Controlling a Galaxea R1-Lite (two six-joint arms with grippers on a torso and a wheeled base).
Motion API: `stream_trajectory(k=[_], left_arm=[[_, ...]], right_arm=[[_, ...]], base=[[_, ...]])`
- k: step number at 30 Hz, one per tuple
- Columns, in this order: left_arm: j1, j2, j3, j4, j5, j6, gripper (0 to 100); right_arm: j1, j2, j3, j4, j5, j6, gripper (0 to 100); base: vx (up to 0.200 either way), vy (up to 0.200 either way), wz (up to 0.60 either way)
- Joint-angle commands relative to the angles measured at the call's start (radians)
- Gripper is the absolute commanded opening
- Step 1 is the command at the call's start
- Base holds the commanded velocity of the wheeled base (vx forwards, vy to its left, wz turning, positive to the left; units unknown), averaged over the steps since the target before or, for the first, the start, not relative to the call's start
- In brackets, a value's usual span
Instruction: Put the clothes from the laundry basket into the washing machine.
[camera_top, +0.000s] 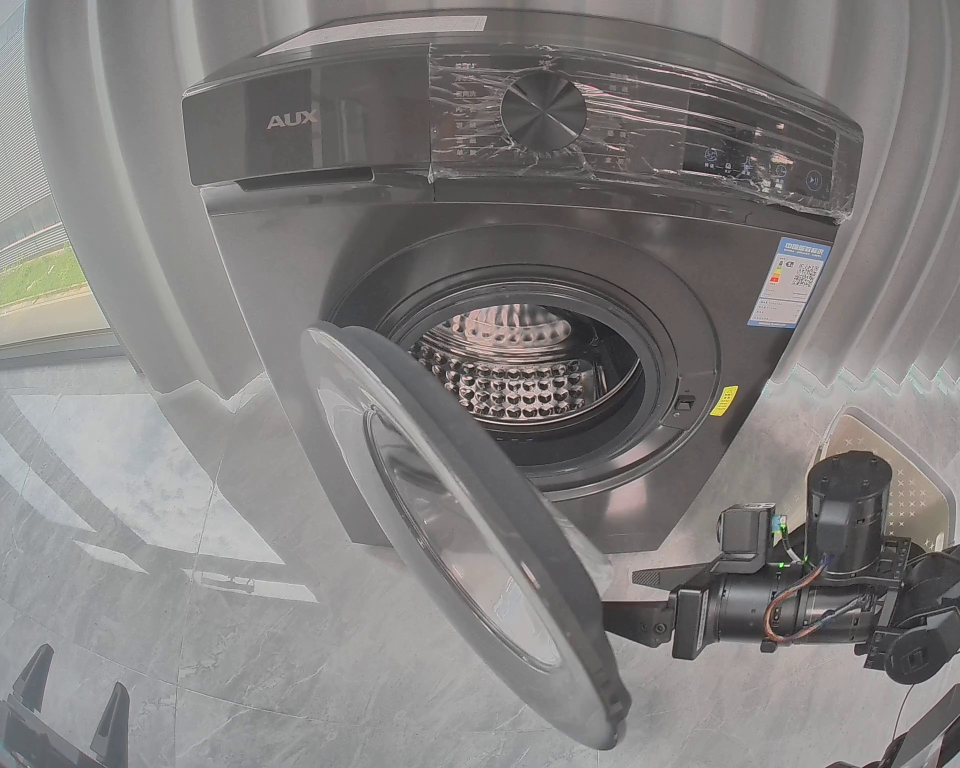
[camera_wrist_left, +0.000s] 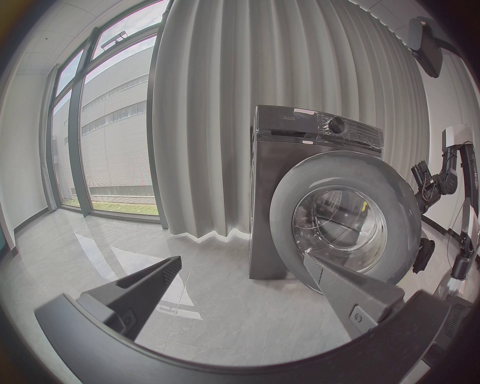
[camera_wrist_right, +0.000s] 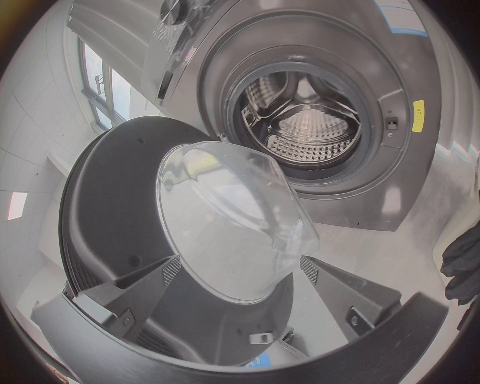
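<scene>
While the washing machine (camera_top: 300, 260) stands against the far curtain (camera_top: 130, 200), the left gripper (camera_top: 75, 690) sits at the near left, low over the grey floor (camera_top: 200, 560) and well apart from the machine. Its jaws are spread with nothing between them, as the left wrist view (camera_wrist_left: 240, 262) shows. The round door (camera_top: 450, 520) hangs wide open, swung out toward the near left. Behind it the drum (camera_top: 520, 370) shows its studded metal wall. Right of the door, the right gripper (camera_top: 640, 600) is just beside the door's inner face, with its jaws spread wide (camera_wrist_right: 240, 262). Whether they touch the door cannot be told. At the far right, the pale perforated laundry basket (camera_top: 915, 480) stands on the floor beside the machine, partly hidden by the right arm. A dark bunched cloth (camera_wrist_right: 462, 270) shows low on that side.
</scene>
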Motion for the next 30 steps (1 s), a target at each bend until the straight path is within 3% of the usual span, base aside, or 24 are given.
stream_trajectory(k=[1,4,9,20,30], left_arm=[[0.0,-0.015,0.016,0.0,0.0,-0.001,100],[0.0,-0.015,0.016,0.0,0.0,-0.001,100],[0.0,-0.015,0.016,0.0,0.0,-0.001,100],[0.0,-0.015,0.016,0.0,0.0,-0.001,100],[0.0,-0.015,0.016,0.0,0.0,-0.001,100]], right_arm=[[0.008,0.008,0.004,-0.012,-0.001,0.0,100],[0.004,0.013,0.004,-0.055,-0.011,0.0,100],[0.01,0.074,0.002,-0.072,-0.065,0.0,100],[0.028,0.177,-0.004,-0.145,-0.082,-0.001,100],[0.116,0.221,0.005,-0.214,-0.102,0.006,100]], base=[[0.0,0.0,0.0],[0.0,0.0,0.0],[0.0,0.0,0.0],[0.0,0.0,0.0],[0.0,0.0,0.0]])
